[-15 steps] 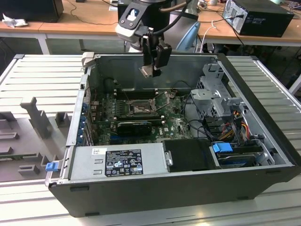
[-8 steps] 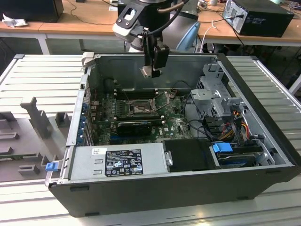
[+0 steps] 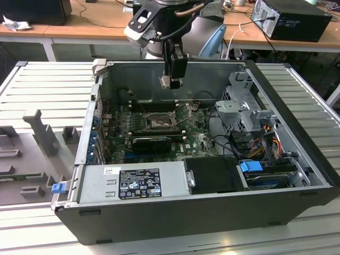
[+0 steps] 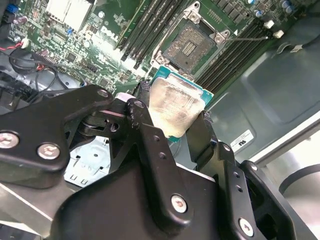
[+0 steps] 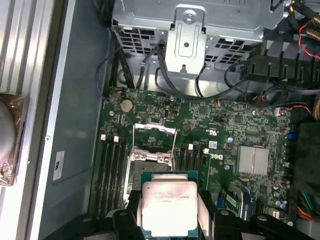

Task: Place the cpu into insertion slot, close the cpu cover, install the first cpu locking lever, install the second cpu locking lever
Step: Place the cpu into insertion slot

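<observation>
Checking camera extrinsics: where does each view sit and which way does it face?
Exterior view: off-arm, above the open black computer case, looking down inside; arm wrist and gripper show.
First wrist view: on the wrist, looking down past the gripper and its pale square metal-faced cpu at the green motherboard.
Second wrist view: on the wrist, looking obliquely along the black gripper linkage at the same cpu.
Shared: both wrist views show the metal-framed square insertion slot.
</observation>
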`<act>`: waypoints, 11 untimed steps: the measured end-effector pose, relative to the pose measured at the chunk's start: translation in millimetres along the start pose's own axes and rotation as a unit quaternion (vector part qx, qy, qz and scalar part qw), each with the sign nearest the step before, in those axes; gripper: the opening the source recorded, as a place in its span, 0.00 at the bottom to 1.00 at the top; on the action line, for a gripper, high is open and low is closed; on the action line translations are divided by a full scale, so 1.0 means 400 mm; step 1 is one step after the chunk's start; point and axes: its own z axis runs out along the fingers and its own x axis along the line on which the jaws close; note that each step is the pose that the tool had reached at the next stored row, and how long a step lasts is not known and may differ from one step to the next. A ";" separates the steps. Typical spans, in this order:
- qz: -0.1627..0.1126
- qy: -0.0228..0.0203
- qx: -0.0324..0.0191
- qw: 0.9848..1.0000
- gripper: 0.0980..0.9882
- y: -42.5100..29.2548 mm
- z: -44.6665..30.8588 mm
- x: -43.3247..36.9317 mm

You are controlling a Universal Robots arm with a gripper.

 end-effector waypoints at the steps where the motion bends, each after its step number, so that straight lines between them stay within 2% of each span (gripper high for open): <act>1: 0.000 0.000 0.000 1.000 0.49 0.000 0.005 0.000; 4: 0.004 0.000 0.000 1.000 0.49 -0.001 0.018 0.000; 8: 0.039 -0.003 -0.001 0.999 0.49 -0.002 0.023 0.000; 11: 0.047 -0.004 0.000 0.999 0.49 -0.002 0.029 -0.001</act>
